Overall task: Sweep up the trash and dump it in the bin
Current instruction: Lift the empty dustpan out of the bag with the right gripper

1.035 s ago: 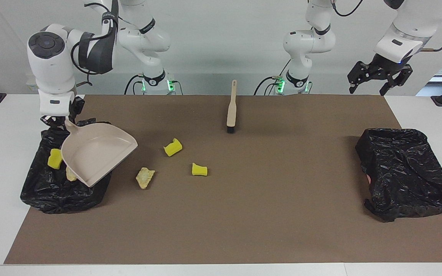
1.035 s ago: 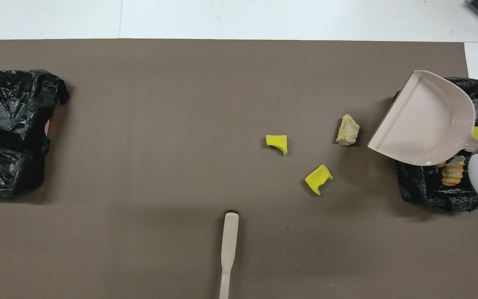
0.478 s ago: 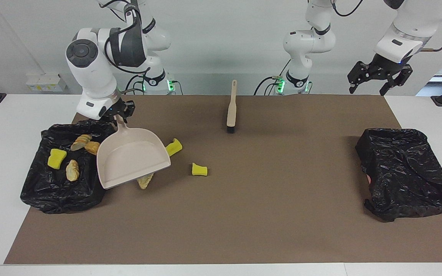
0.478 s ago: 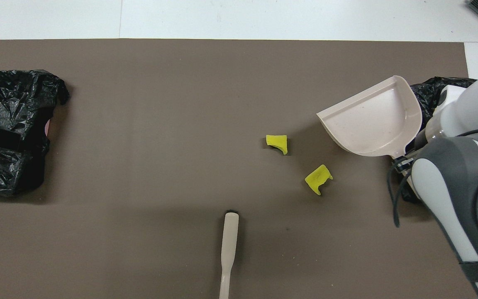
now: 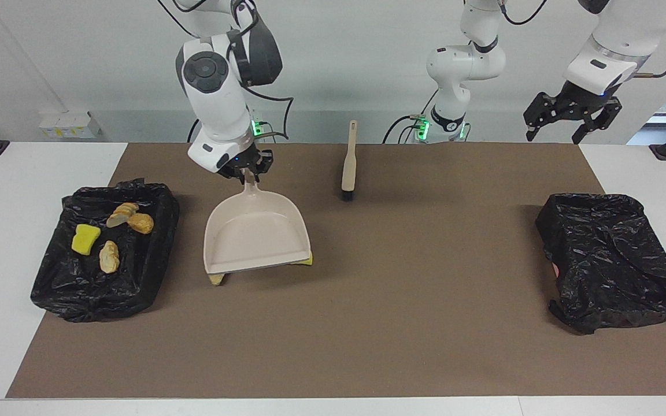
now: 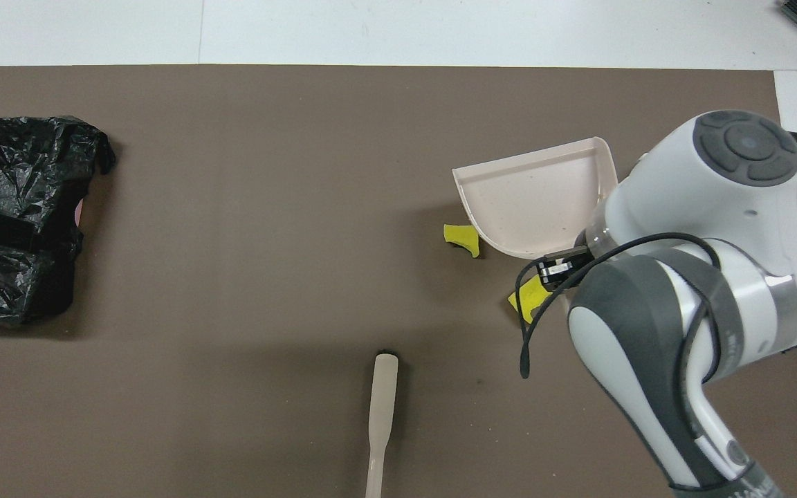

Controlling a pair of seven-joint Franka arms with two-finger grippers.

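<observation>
The R arm's pincer (image 5: pixel 248 167) is shut tight on the handle of the beige dustpan (image 5: pixel 255 237). The pan hangs down from it at 6 o'clock in the facing view, open mouth away from the robots, over the brown mat (image 5: pixel 396 318).

The trash is in 2 spots. 4 bits lie in the bin (image 5: pixel 50 289) w/ the black bag, at the R arm's end of the surface, about 8 o'clock from that pincer: a yellow sponge chunk (image 5: pixel 85 239), a pale crumb (image 5: pixel 109 256) and 2 bread-like bits (image 5: pixel 130 218) side by side. The rest lies on the mat under the pan. A beige bit (image 5: pixel 215 279) peeks out at the pan's 7 o'clock corner and a yellow bit (image 5: pixel 305 261) at its 5 o'clock corner. From overhead, another yellow chunk (image 6: pixel 526 301) shows by the pincer. Can't tell if the pan touches them.

The brush (image 5: pixel 348 162) lies at 3 o'clock from the R pincer, apart from it.

The L arm waits. Its pincer (image 5: pixel 570 118) is wide open, up in the air over the L arm's end of the surface, holding nothing. A 2nd black bag (image 5: pixel 610 260) sits at that end.
</observation>
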